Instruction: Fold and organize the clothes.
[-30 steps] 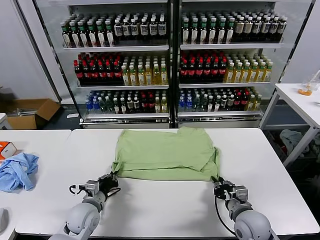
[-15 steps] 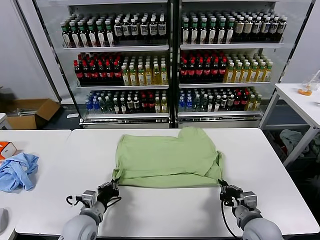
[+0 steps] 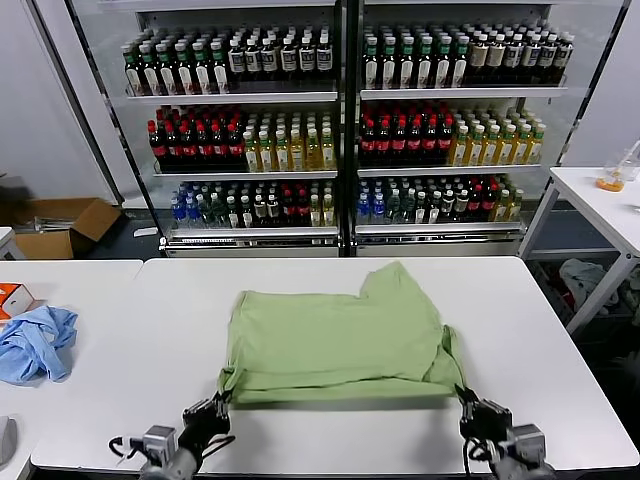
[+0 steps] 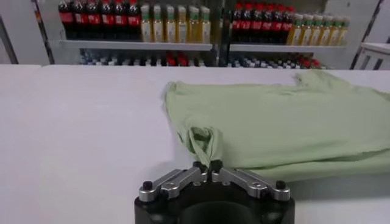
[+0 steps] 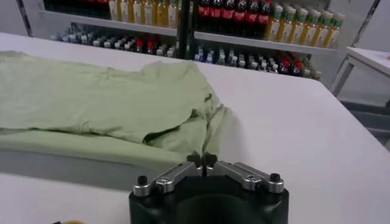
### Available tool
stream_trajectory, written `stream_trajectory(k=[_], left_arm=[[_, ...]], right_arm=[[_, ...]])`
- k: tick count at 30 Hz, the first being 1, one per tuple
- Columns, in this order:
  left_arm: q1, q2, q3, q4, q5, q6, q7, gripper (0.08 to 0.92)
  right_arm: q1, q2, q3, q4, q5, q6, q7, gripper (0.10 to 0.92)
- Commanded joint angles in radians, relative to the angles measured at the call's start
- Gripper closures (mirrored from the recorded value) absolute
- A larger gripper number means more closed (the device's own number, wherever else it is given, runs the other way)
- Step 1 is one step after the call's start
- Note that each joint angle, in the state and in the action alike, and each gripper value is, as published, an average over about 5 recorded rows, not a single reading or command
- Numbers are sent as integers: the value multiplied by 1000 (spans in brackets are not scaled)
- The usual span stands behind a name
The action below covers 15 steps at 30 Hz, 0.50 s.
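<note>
The light green shirt (image 3: 335,340) lies folded on the white desk (image 3: 560,330), its far edge toward the drinks cooler (image 3: 340,120) and its near folded edge lifted off it, close to the desk's front rim. One sleeve (image 3: 395,280) sticks out from the shirt's far edge toward the cooler. At the shirt's near left corner the left gripper (image 3: 208,412) sits low over the desk, and the left wrist view shows its jaws closed tight on a pinched-up loop of the green fabric (image 4: 203,143), which rises in a small fold straight from the fingertips. At the shirt's near right corner the right gripper (image 3: 478,412) is just as low; in the right wrist view its jaws (image 5: 203,161) stand nearly together, with the bunched corner of the shirt (image 5: 195,137) right at their tips, but whether cloth is pinched between them cannot be told. Both grippers are at the front rim of the desk, with the shirt stretched between them and the cooler. Well to the left of the shirt, on a neighbouring white desk, lies a crumpled light blue cloth (image 3: 35,342), and beside that an orange and white box (image 3: 12,298).
</note>
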Motion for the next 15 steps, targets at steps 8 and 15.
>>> stream_trajectory(k=[8, 15], left_arm=[[108, 52, -105, -166, 11, 10, -15, 719], [-84, 130, -83, -26, -78, -13, -49, 520]], right_arm=[[-21, -42, 101, 134, 25, 7, -4, 619], [352, -99, -30, -39, 154, -25, 44, 420]])
